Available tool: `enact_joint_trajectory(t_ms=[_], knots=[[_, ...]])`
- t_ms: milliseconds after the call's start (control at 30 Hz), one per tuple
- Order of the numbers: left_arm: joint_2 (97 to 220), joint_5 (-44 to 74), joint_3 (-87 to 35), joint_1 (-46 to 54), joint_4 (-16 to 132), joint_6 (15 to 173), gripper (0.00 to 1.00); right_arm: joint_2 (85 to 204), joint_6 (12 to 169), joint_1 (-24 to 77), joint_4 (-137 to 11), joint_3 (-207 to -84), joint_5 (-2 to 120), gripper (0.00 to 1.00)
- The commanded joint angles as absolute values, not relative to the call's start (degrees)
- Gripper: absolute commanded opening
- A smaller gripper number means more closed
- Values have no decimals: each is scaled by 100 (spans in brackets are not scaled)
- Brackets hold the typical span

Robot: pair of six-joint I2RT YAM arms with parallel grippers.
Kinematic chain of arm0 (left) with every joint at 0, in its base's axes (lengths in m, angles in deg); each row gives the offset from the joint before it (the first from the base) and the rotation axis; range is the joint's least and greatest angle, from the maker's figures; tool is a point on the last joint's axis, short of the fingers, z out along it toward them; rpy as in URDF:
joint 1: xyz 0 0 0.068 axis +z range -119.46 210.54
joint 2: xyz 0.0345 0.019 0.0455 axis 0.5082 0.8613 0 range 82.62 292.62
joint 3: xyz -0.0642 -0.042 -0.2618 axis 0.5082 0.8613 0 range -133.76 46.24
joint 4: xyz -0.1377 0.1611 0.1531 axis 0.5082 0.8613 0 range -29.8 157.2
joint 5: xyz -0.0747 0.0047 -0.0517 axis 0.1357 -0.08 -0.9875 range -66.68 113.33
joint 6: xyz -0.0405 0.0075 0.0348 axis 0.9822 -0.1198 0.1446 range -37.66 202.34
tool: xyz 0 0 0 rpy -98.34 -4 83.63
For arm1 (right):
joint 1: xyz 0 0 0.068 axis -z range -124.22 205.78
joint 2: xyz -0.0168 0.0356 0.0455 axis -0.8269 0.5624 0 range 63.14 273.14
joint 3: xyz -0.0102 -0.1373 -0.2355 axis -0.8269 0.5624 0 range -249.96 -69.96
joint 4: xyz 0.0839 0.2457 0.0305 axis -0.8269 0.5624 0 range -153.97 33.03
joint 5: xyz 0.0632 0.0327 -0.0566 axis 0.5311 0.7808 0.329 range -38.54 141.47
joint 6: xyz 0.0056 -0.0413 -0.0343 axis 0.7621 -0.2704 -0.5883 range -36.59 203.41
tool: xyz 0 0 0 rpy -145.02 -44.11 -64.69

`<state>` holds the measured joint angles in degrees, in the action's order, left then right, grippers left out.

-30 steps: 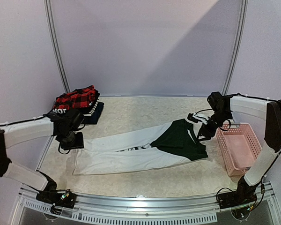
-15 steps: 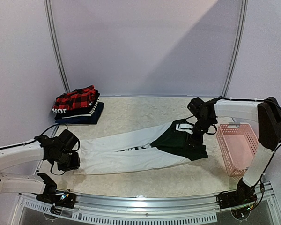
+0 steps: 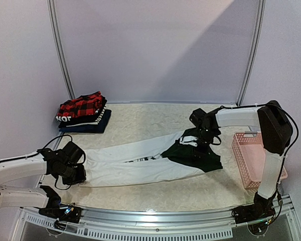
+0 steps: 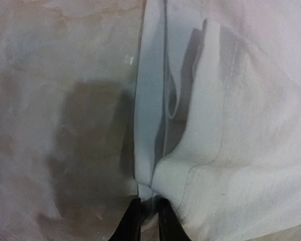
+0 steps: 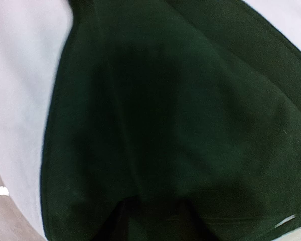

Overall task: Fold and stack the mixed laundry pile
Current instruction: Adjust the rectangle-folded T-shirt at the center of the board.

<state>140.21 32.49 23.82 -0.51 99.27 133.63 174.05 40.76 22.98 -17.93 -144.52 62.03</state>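
The long white-and-dark-green garment lies stretched across the table, running from the left gripper to the right gripper, probably drawn flat so it can be folded; the folded stack, red plaid on top, sits well beyond the left gripper; the pink basket stands just outside the right gripper; the left fingers are pinched on the white hem; the right gripper is low over dark green cloth, and I cannot tell whether it is closed.

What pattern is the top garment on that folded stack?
Red-and-black plaid; the shirt shows best in the top external view.
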Motion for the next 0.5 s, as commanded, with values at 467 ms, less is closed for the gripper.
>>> enact_joint_trajectory(t_ms=[467], knots=[[13859,3335,1764,-440,10501,13176,20,18665,4143,1778,-1927,-17677,5023,12]])
